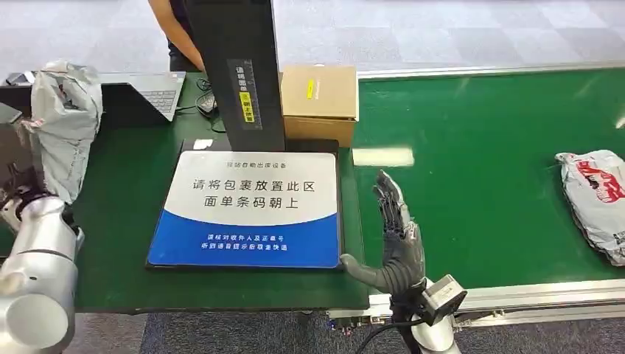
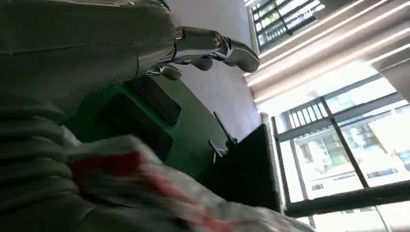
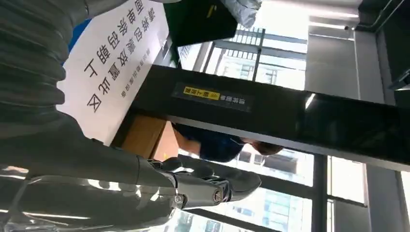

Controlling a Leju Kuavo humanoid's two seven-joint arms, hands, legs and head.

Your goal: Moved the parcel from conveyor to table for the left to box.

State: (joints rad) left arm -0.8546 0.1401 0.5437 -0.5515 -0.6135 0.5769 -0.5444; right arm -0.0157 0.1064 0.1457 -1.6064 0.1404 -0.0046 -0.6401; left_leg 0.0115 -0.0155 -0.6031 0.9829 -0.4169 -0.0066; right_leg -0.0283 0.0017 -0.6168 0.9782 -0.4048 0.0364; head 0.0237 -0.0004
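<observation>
A crumpled grey parcel (image 1: 65, 122) stands upright over the table's far left, and my left hand (image 1: 21, 198) is letting go of it from below, mostly hidden behind it. In the left wrist view the same parcel (image 2: 145, 193), with red print, lies right against my left hand (image 2: 72, 53). My right hand (image 1: 394, 236) hovers with its fingers straight and apart and nothing in it. It is at the conveyor's near edge, just right of the blue-and-white mat (image 1: 250, 210). My right hand's thumb (image 3: 212, 188) juts out bare. A second white parcel (image 1: 597, 199) with red print lies on the green conveyor (image 1: 479, 147) at the far right.
A black scanner column (image 1: 239, 74) rises behind the mat, with a cardboard box (image 1: 319, 99) beside it. A laptop (image 1: 158, 88) sits at the back left. A person (image 1: 180, 37) stands behind the table. The conveyor's metal rail (image 1: 516, 295) runs along its near edge.
</observation>
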